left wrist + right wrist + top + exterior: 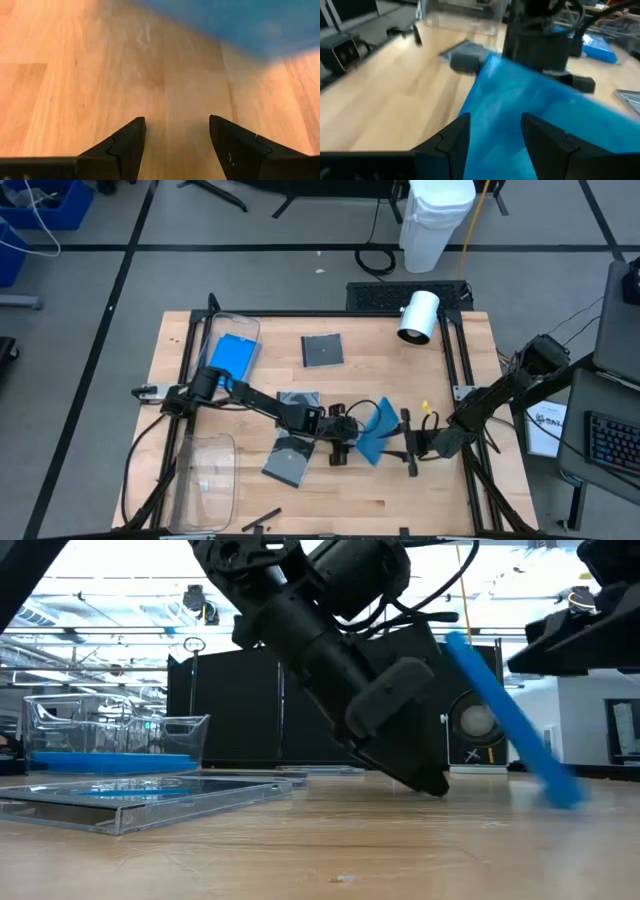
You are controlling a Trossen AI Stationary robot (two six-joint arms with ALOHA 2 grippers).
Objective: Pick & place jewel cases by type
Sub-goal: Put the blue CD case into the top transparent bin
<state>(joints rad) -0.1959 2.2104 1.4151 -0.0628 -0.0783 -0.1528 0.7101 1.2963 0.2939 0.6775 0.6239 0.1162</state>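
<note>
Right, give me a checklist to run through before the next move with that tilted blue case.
1. Tilted blue case off flat, one edge on the table: ok.
2. Right gripper jaws astride that case: not ok, open in front of its broad face.
3. Right grip firm: not ok.
4. Left gripper jaws open, empty: ok.
5. Left gripper clear of the tilted case: not ok, close beside it.
6. Bin already holds a blue case: ok.

We find no readable text, label, brand, number or sign in any view. A white sheet (545, 428) lying beside the table's right edge carries dark print, but it is too small for us to read.
</note>
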